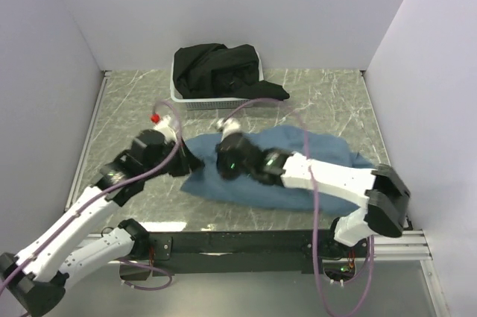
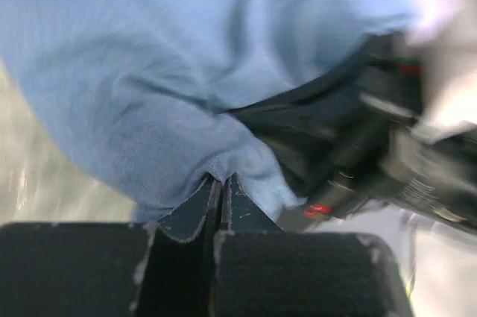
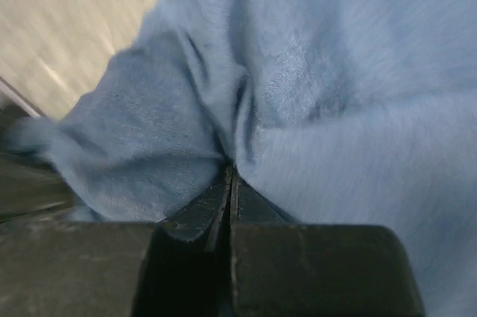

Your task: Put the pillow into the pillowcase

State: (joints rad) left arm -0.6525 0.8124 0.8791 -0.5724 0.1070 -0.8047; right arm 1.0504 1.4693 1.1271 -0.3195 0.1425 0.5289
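Slate-blue cloth at the left edge of the pillowcase [image 1: 320,149] is clenched in my left end effector [image 2: 221,189], that arm stretched out from the near-left corner. The pillowcase lies bunched mid-counter [image 1: 328,101]. My right arm bends leftward, low across it, my right end effector [image 3: 232,179] pinching a fold.

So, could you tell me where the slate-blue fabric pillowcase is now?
Top view: the pillowcase lies mid-table, in front of the white plastic basket of black cloth, its left end pinched by the left gripper and right gripper.
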